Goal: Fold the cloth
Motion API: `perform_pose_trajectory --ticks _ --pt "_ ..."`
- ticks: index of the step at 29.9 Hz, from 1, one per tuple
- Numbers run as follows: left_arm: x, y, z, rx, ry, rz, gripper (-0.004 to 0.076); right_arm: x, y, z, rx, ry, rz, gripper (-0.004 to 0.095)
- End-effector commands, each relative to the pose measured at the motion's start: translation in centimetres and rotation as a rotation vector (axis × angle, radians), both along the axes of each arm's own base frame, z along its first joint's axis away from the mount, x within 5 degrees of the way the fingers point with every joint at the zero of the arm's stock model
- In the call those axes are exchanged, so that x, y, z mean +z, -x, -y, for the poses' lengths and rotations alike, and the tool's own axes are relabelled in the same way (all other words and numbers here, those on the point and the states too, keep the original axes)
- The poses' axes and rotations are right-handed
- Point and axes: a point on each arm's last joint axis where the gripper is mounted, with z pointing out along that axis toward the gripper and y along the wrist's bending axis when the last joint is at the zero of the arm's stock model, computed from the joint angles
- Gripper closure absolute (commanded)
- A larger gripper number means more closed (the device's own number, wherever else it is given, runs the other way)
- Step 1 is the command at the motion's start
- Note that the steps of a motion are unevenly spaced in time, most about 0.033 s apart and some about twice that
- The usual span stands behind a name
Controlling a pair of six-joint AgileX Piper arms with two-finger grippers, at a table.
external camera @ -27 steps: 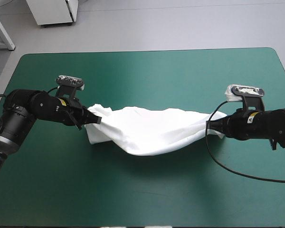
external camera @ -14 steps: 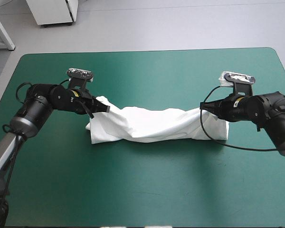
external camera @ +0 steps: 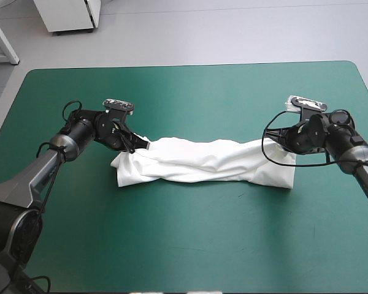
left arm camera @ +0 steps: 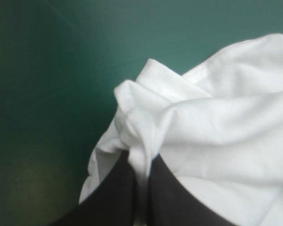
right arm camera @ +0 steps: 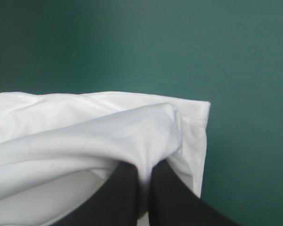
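One T-shirt lower, between two pincers

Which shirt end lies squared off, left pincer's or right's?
The end at the right pincer: the T-shirt finishes in a straight hemmed edge and square corner. At the left pincer it is bunched into folds.

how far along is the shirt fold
Done: the T-shirt lies on the teal-green table as one long band. In hand: the left gripper and right gripper each pinch an end. Left: let go, then likely fold the band crosswise into a compact bundle.
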Motion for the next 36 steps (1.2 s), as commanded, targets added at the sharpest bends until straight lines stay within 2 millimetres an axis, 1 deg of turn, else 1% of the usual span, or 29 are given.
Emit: perform_pose_trajectory --ticks 1,5,11,15,16,18,20,23,25,27,29,31,33,35,36 --pt "2.0 -0.6 0.2 0.020 0.034 0.116 0.0733 1.7 -0.7 1.2 -0.041 -0.009 0.101 0.0927" --pt "1.0 -1.4 0.4 0.027 0.035 0.120 0.0733 1.0 -1.1 1.6 -0.042 -0.002 0.081 0.0927" --pt "-0.8 -2.1 0.4 0.075 0.034 0.082 0.0733 -0.9 -2.1 1.4 -0.040 -0.007 0.023 0.0927" --pt "-1.0 -2.2 0.5 0.075 0.032 0.077 0.0733 -1.4 -2.3 1.0 -0.035 -0.046 0.003 0.0927" --pt "-1.0 -2.3 0.5 0.075 0.032 0.077 0.0733 -1.4 -2.3 1.0 -0.011 -0.040 0.005 0.0924" --pt "-0.9 -2.2 0.5 0.074 0.028 0.063 0.0732 -1.4 -2.3 0.9 0.023 -0.031 0.002 0.0904" --pt "-0.6 -2.1 0.4 0.070 0.018 0.036 0.0732 -1.1 -2.1 0.8 0.039 -0.025 -0.021 0.0819" --pt "0.4 -1.9 0.4 0.034 -0.018 -0.014 0.0706 -0.2 -2.1 0.9 0.048 -0.016 -0.043 0.0591" --pt "1.4 -1.9 0.4 0.010 -0.034 -0.032 0.0662 0.5 -2.2 0.9 0.052 -0.012 -0.042 0.0444" --pt "2.6 -1.9 0.4 -0.021 -0.047 -0.029 0.0603 1.4 -2.3 0.8 0.055 -0.013 -0.041 0.0370" --pt "3.9 -1.9 0.4 -0.035 -0.051 -0.019 0.0518 2.5 -2.3 0.8 0.071 -0.006 -0.039 0.0373" --pt "5.4 -1.7 0.4 -0.039 -0.049 -0.010 0.0426 3.8 -2.2 0.9 0.095 0.012 -0.036 0.0408" --pt "7.1 -1.4 0.3 -0.043 -0.047 0.004 0.0358 5.1 -1.8 0.9 0.120 0.032 -0.034 0.0444" --pt "8.5 -0.8 0.2 -0.057 -0.049 0.015 0.0321 6.2 -1.2 1.0 0.147 0.049 -0.037 0.0482" --pt "9.1 -0.5 0.1 -0.059 -0.047 0.018 0.0321 6.5 -0.9 1.0 0.156 0.055 -0.038 0.0498"
